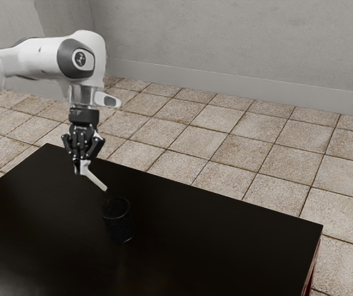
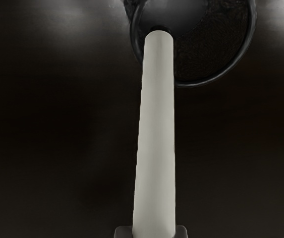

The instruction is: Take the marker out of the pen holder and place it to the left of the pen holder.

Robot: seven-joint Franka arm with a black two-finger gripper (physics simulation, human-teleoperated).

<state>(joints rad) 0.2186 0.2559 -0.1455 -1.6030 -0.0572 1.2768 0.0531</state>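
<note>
The marker (image 2: 156, 134) is looking off-white, the table (image 1: 225, 253) black.
The pen holder (image 1: 120, 230) and the gripper (image 1: 81, 168) are also showing black, the arm (image 1: 40, 58) white and grey, the floor (image 1: 285, 165) speckled beige squares with brown lines.

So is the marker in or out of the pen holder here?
Out: the marker slants down from the gripper, its free end above the rim of the pen holder.

I see my rounded white arm (image 1: 37, 55), its dark grey joint cover (image 1: 66, 60) and black-marked disc (image 1: 82, 60) above the black pincer (image 1: 81, 166).
</note>
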